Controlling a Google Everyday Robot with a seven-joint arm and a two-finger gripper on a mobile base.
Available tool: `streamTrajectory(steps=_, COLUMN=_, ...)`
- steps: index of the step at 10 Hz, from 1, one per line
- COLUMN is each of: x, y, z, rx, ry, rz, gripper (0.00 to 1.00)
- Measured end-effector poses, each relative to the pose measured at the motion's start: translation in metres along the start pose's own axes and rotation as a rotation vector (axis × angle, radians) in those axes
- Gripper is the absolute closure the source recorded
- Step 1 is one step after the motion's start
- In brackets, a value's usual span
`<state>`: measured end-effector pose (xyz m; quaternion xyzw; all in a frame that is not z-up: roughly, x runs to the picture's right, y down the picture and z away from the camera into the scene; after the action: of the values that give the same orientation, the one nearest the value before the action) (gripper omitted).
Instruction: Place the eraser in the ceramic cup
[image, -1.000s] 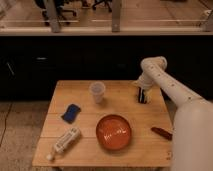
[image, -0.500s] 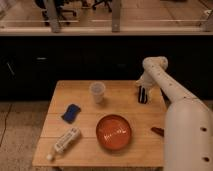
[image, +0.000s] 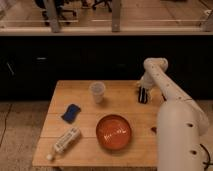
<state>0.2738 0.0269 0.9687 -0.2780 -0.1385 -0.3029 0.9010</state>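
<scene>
The ceramic cup (image: 97, 91) is pale and handleless and stands upright at the back middle of the wooden table (image: 90, 152). My gripper (image: 143, 96) points down at the back right of the table, to the right of the cup. A dark shape sits right at its tip on the tabletop. That shape is the eraser, not part of the gripper. No other near-black block shows on the table.
A wide orange-red bowl (image: 114, 132) sits at the front middle. A blue flat pad (image: 71, 112) lies on the left. A white tube (image: 66, 140) lies at the front left. My white arm (image: 180, 130) covers the table's right side and hides most of a dark red-brown thing (image: 154, 130).
The near part of my arm has swung left and now covers more of the table's right side and the red-brown thing. The gripper has moved a little lower and sideways.
</scene>
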Motion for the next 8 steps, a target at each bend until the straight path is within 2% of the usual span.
streamTrajectory(steps=4, x=0.0040, y=-0.0007, z=0.0031, rx=0.007, ry=-0.016, rz=-0.019, gripper=0.22)
streamTrajectory(steps=8, x=0.0046, y=-0.0010, z=0.0016, rx=0.015, ry=-0.036, rz=-0.023, gripper=0.60)
